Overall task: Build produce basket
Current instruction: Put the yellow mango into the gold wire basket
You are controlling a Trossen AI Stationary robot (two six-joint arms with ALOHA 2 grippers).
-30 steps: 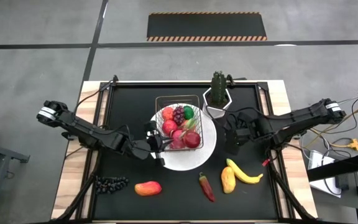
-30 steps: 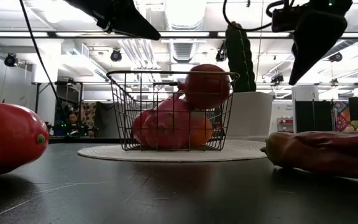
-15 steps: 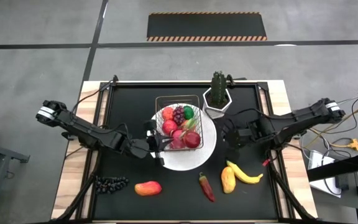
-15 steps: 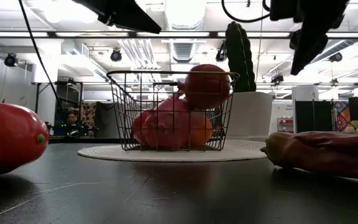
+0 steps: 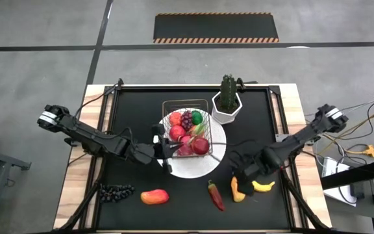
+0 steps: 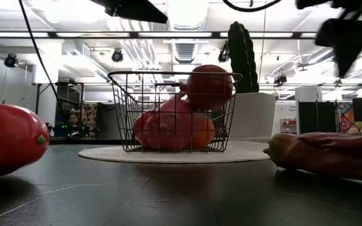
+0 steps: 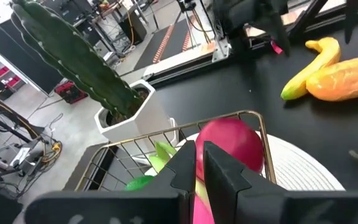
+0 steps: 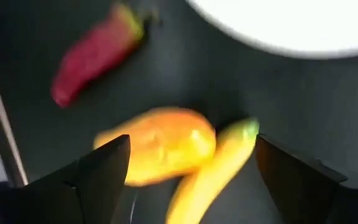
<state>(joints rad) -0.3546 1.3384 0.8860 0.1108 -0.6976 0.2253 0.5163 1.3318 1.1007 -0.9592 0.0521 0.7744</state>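
Observation:
The wire basket (image 5: 186,127) stands on the round white plate (image 5: 208,164), holding red apples, an orange, grapes and a green piece. My left gripper (image 5: 164,151) is shut and hovers over the basket's near-left rim (image 7: 166,134), touching nothing I can see. My right gripper (image 5: 244,177) is open above the mango (image 5: 237,190) and the banana (image 5: 261,186). In the right wrist view its fingers (image 8: 104,168) stand wide on either side of the mango (image 8: 160,146) and the banana (image 8: 210,168), apart from both. The red chili (image 5: 216,195) lies to their left.
A cactus in a white pot (image 5: 227,101) stands at the far side, right of the basket. Dark grapes (image 5: 117,191) and a red-orange fruit (image 5: 154,196) lie near the table's near-left edge. Black frame rails (image 5: 102,130) run along both sides of the mat.
My right gripper has swung from beside the plate's right edge toward the table's near edge and now hangs over the mango and banana. My left gripper has risen a little above the basket. The basket and the fruit have stayed put.

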